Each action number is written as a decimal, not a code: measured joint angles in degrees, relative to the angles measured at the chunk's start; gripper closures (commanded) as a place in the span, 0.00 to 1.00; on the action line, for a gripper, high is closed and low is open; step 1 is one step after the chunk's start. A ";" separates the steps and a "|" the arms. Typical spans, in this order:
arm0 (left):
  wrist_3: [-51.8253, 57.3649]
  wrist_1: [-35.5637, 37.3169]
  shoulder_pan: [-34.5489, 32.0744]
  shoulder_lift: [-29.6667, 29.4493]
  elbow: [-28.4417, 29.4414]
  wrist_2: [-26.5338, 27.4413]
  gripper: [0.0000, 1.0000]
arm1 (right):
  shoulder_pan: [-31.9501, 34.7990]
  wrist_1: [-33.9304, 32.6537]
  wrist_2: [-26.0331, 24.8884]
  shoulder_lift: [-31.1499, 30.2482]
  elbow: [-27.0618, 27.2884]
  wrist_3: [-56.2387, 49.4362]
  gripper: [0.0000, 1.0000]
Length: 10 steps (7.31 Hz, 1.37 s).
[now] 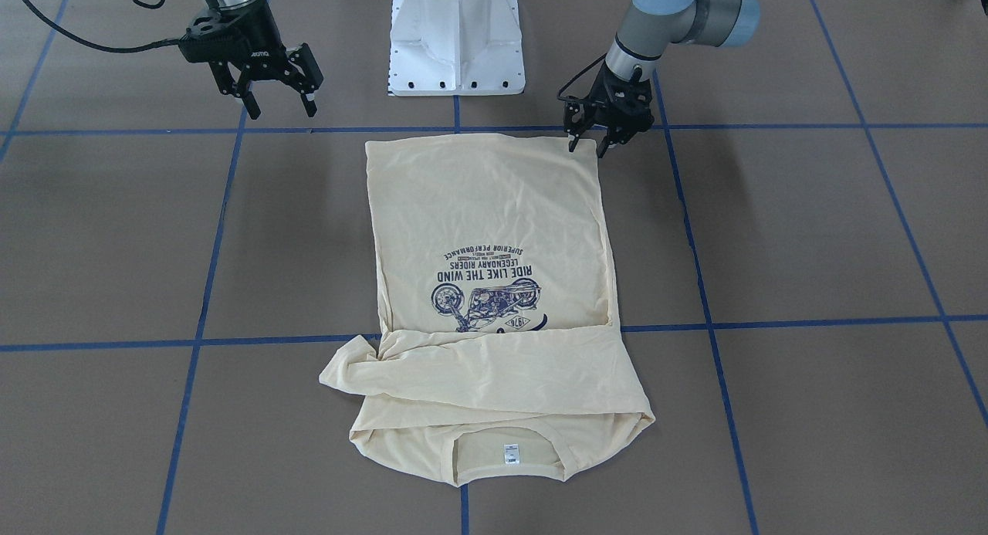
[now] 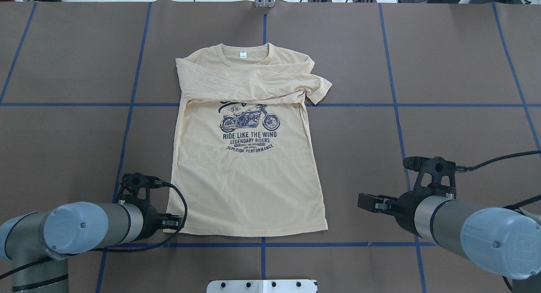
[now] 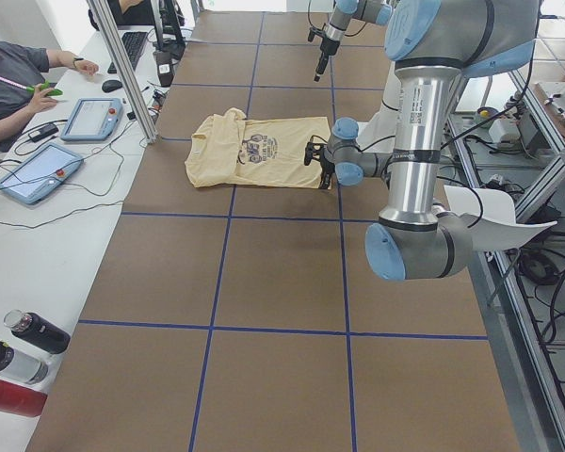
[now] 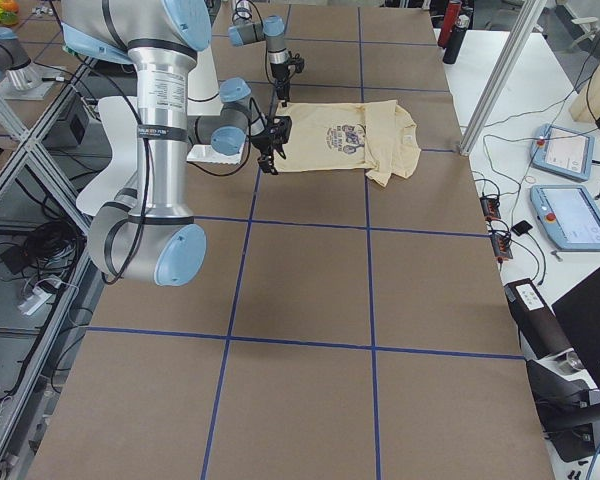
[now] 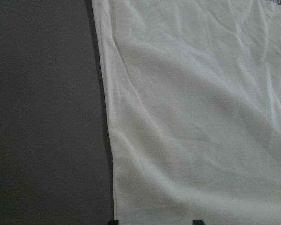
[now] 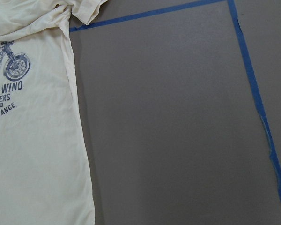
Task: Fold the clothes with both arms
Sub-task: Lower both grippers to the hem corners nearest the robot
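Note:
The cream-yellow T-shirt [image 1: 486, 211] lies flat on the brown table, print side up, collar away from the robot, with both sleeves folded across the chest [image 2: 253, 79]. My left gripper [image 1: 586, 145] is open and hangs just over the hem corner on my left [image 2: 173, 222]. Its two fingertips [image 5: 113, 221] show at the bottom of the left wrist view, wide apart over the cloth [image 5: 201, 117]. My right gripper [image 1: 282, 106] is open and empty. It hovers over bare table, well to the right of the other hem corner [image 2: 365, 202]. The right wrist view shows the shirt's side edge [image 6: 33, 154].
The white pedestal base [image 1: 457, 41] stands behind the hem. Blue tape lines [image 2: 262, 244] grid the brown table. A side bench with tablets [image 3: 38, 169], bottles [image 3: 19, 363] and a seated operator [image 3: 9, 80] runs along the far edge.

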 measured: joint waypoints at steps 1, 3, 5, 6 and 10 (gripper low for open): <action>0.00 0.37 0.09 -0.01 0.00 -0.04 0.42 | -0.09 0.00 -0.09 -0.02 0.00 0.00 0.00; 0.00 0.56 0.37 -0.03 0.00 -0.07 0.47 | -0.17 -0.02 -0.15 -0.02 -0.09 0.00 0.00; 0.00 0.61 0.83 0.02 -0.04 -0.07 0.49 | -0.28 -0.08 -0.16 -0.05 -0.16 0.06 0.00; 0.00 0.65 1.08 0.07 -0.04 -0.07 0.55 | -0.30 -0.08 -0.16 -0.06 -0.18 0.08 0.00; -0.36 1.04 1.47 0.11 -0.50 -0.07 0.84 | -0.54 -0.09 -0.44 -0.01 -0.18 0.09 0.00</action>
